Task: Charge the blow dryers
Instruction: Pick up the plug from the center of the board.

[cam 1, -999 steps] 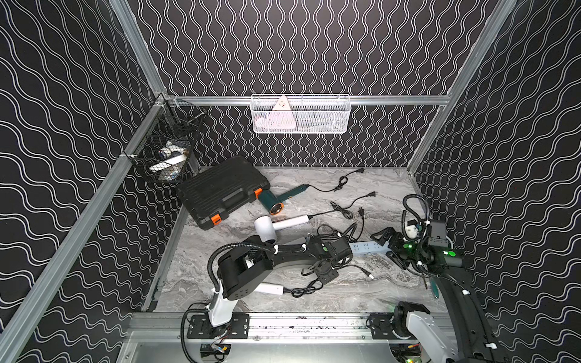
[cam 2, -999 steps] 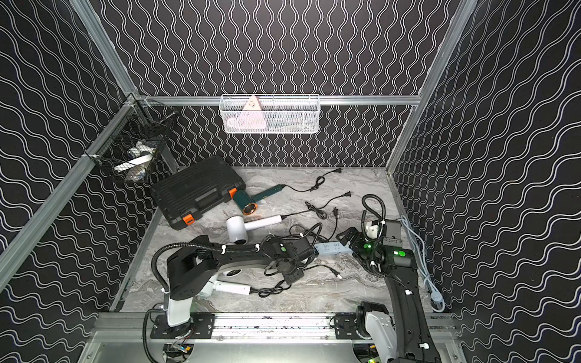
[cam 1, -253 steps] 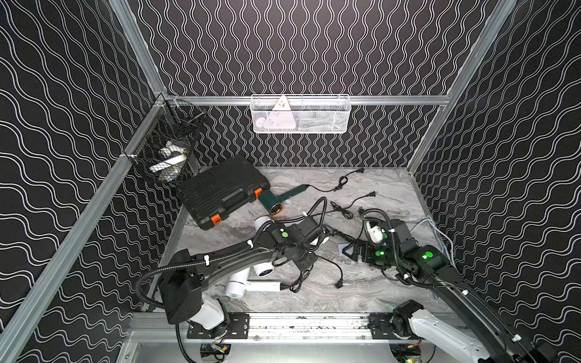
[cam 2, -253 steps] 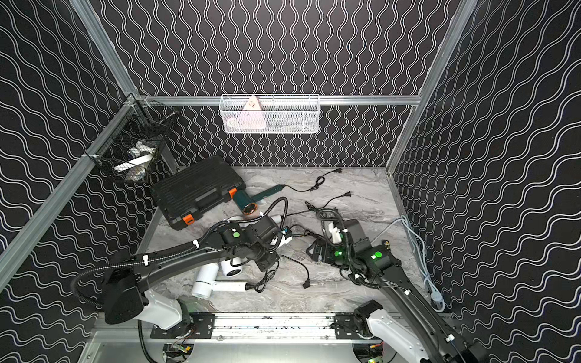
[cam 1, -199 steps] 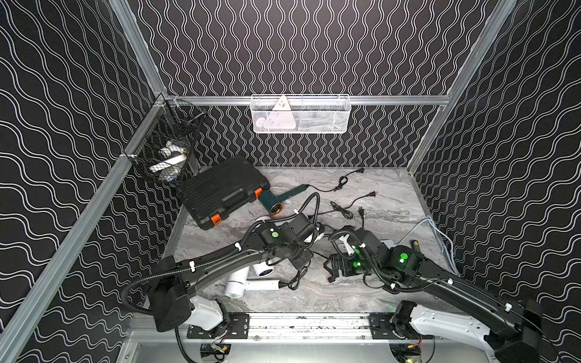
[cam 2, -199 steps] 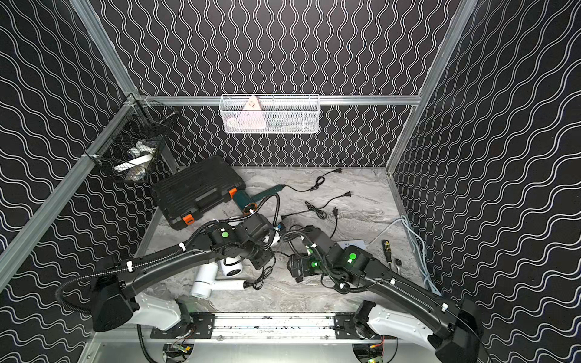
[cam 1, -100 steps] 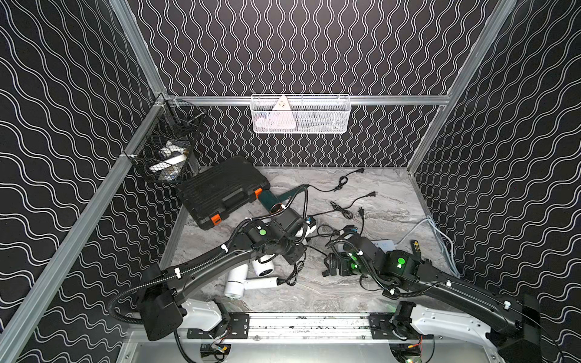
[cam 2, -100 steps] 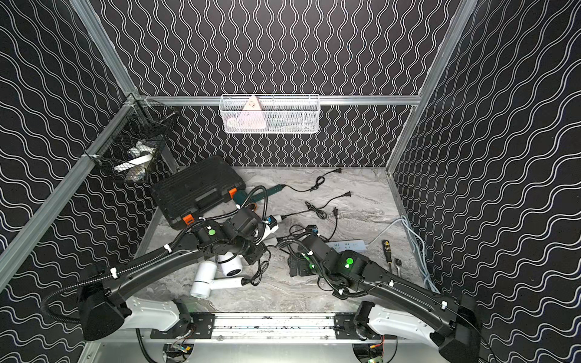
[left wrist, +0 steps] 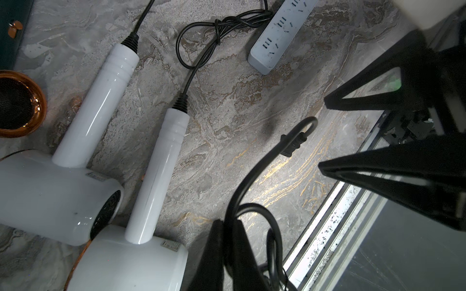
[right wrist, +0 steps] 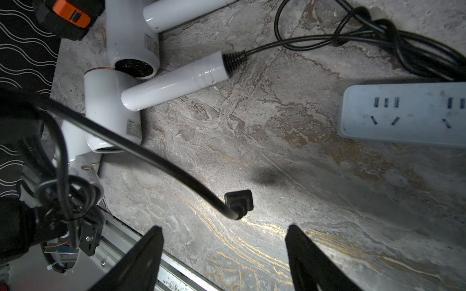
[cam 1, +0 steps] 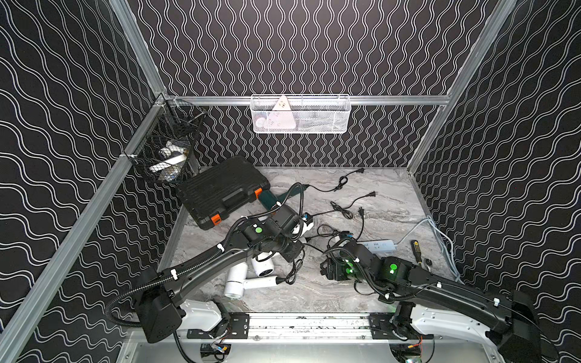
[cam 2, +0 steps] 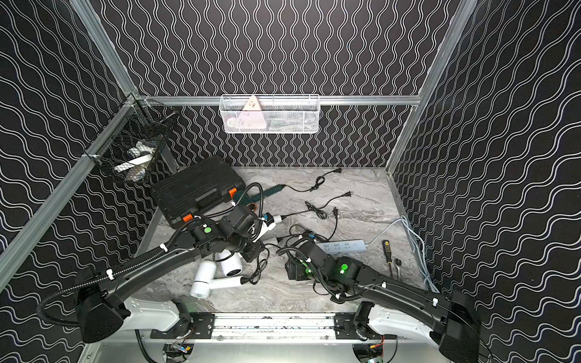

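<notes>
My left gripper point(left wrist: 227, 224) is pinching a black cord point(left wrist: 254, 173). Its plug point(right wrist: 239, 203) hangs just ahead of my right gripper point(right wrist: 224, 228), whose jaws are spread and touching nothing. In a top view, three white blow dryers point(cam 1: 240, 278) cluster at lower centre, partly under the left arm. The power strip point(cam 1: 379, 245) lies right of centre. Farther up, the green blow dryer point(cam 1: 269, 198) lies beside the black case point(cam 1: 220, 188).

The walls point(cam 1: 314, 47) are black with white wavy lines; the desk point(cam 1: 393, 195) is grey marble veined with gold. 3 blow dryers point(cam 1: 235, 279) are white, 1 dark green blow dryer point(cam 1: 269, 198) has a copper ring point(left wrist: 22, 105). Each blow dryer cord point(right wrist: 151, 158) is black, the power strip point(left wrist: 280, 32) pale blue, the case point(cam 1: 220, 188) black with orange latches point(cam 1: 215, 218).
</notes>
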